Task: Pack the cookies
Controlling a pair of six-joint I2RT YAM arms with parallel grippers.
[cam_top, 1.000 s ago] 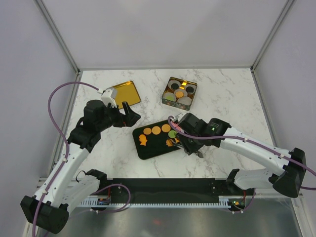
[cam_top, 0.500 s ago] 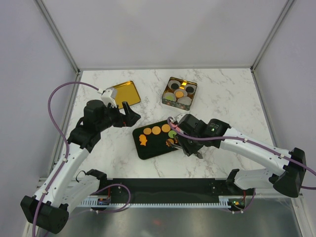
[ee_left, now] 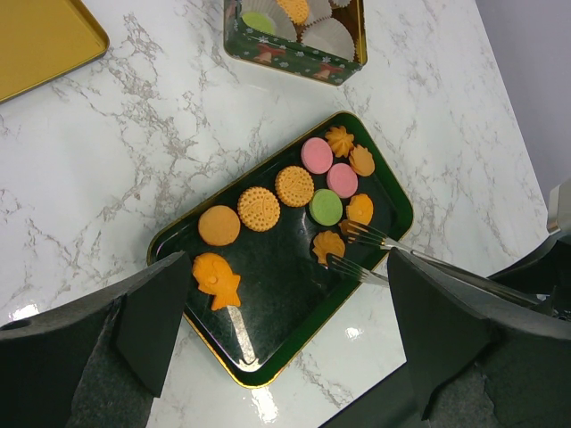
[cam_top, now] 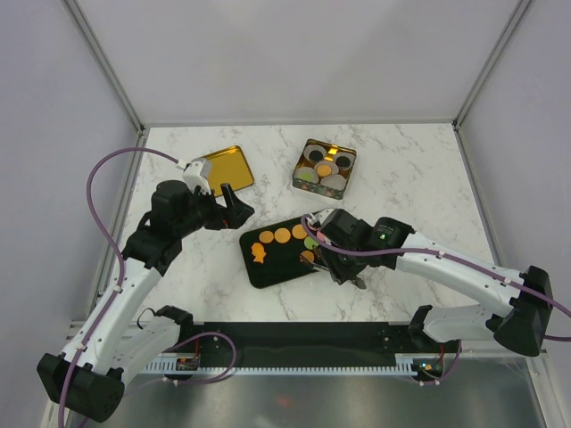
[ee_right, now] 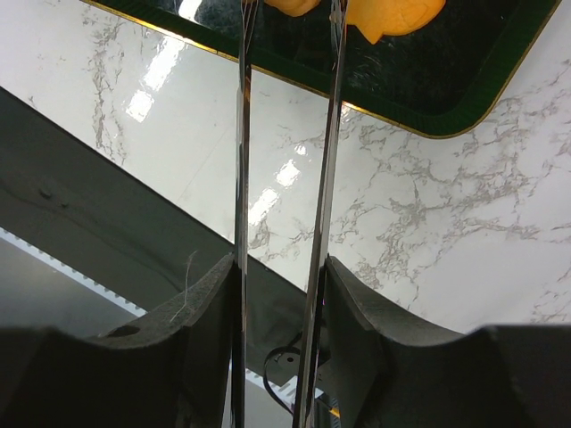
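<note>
Cookies on dark tray beside tongs

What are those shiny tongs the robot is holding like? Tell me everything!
The tongs are thin, shiny silver metal: two long flat arms ending in little fork-like teeth. The right gripper squeezes them from outside, one arm against each finger. They reach over the right end of the dark green tray. A small orange cookie sits between the toothed tips; I cannot tell whether they are pinching it.
</note>
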